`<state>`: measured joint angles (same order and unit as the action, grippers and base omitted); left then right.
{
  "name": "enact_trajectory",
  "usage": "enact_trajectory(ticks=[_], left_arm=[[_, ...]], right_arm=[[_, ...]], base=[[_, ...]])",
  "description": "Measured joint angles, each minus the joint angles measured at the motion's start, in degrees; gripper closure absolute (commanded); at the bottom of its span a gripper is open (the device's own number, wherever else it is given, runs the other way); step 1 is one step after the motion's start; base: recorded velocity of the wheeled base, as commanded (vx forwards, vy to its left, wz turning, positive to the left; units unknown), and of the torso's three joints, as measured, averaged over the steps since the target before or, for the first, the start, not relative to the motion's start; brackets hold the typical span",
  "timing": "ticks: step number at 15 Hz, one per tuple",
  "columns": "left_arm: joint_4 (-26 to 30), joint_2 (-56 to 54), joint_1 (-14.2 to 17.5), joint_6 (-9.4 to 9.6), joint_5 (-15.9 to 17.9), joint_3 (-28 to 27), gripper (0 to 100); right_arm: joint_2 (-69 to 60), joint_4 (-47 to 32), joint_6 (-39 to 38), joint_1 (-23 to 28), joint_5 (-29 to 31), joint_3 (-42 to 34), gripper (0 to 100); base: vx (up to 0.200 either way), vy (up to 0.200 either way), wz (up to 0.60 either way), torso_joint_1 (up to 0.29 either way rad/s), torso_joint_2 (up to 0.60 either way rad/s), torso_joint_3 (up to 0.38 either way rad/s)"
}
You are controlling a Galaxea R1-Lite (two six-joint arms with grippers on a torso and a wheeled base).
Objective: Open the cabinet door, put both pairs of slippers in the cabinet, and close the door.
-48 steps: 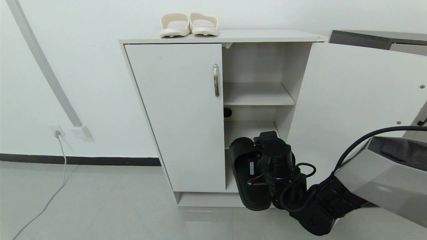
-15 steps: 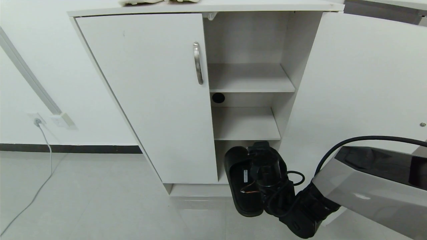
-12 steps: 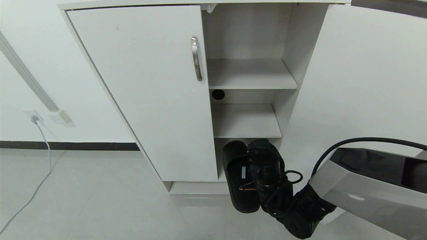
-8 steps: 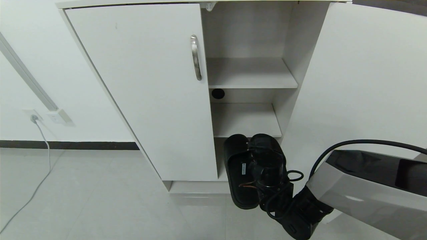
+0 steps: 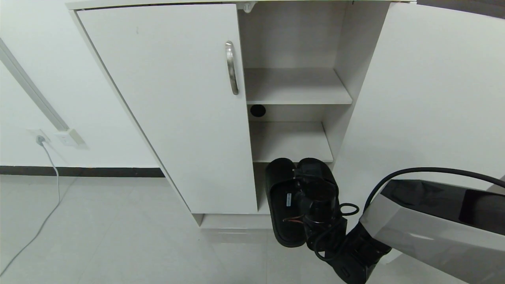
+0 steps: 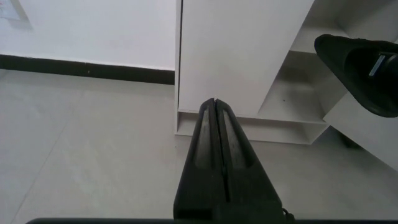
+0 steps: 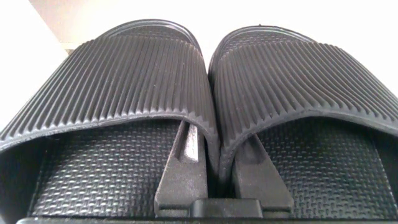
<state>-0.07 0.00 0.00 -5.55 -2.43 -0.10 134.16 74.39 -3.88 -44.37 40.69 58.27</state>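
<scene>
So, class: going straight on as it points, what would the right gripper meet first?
Probably the front edge of the lower shelf, met by the black slippers the right gripper holds; depth is unclear.

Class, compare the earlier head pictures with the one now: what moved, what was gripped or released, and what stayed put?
The head camera moved closer and lower, so the whole picture shifted. The right gripper, its fingers still clamped on the black slippers, carried them slightly toward the cabinet's lowest compartment. Nothing was released. The left door stayed shut, the right door open.
</scene>
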Motion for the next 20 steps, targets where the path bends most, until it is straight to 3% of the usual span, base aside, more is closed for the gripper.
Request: enact_trajectory(ticks=[12,20], left_arm=[[0.0,0.0,0.0,0.05,0.1,0.0,100],[0.0,0.0,0.0,0.02,0.0,0.0,100]], right_arm=[[0.5,0.7,0.0,-0.2,-0.5,-0.7,100],[3.1,-1.7,-0.3,1.4,-1.2,3.7,100]], base=[[0.200,0.000,0.00,0.003,0.00,0.002],[0.000,0.000,0.00,0.000,0.00,0.000]])
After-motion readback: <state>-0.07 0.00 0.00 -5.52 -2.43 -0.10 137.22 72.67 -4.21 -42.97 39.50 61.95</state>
